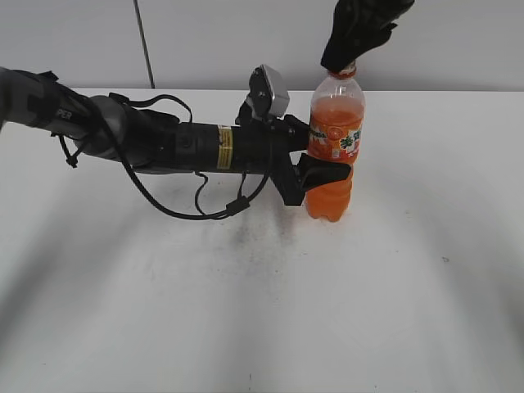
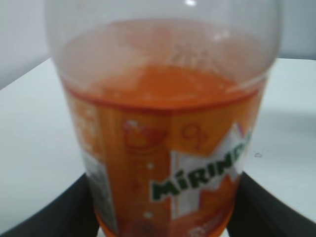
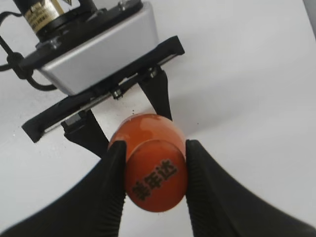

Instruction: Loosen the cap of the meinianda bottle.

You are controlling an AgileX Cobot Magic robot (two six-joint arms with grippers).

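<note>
The meinianda bottle stands upright on the white table, full of orange drink, with its orange-green-white label facing the left wrist view. My left gripper is shut on the bottle's waist, one black finger on each side. My right gripper comes down from above and is shut on the orange cap, its two ribbed fingers pressed against the cap's sides. The cap's printed mark faces the right wrist camera. In the exterior view only a sliver of the cap shows under the fingers.
The white table spreads all round the bottle. My left arm lies low across the table's left half with loose black cables. A pale wall stands behind.
</note>
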